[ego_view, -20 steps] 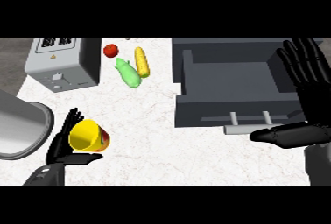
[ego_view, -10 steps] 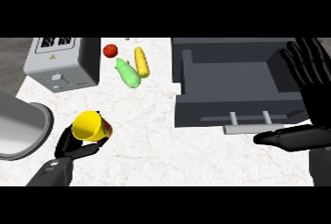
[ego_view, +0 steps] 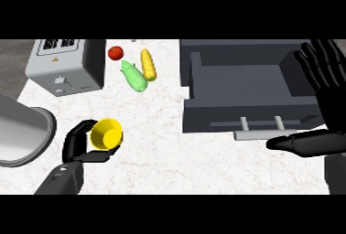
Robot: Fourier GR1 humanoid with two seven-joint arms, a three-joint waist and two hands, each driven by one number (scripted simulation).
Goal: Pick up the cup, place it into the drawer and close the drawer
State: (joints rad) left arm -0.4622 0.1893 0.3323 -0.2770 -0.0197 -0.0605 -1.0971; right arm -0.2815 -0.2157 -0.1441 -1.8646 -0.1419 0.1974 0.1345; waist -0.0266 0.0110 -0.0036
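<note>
A white speckled stone counter (ego_view: 202, 160) carries an open dark grey drawer (ego_view: 243, 87) at two o'clock, its handle facing the robot. At eight o'clock the left hand (ego_view: 81, 146) is curled round the small yellow cup (ego_view: 107, 133), mouth facing up toward the head camera. The drawer lies to its right across bare counter, while the right hand (ego_view: 324, 73) rests with fingers straight at the drawer's right edge.
</note>
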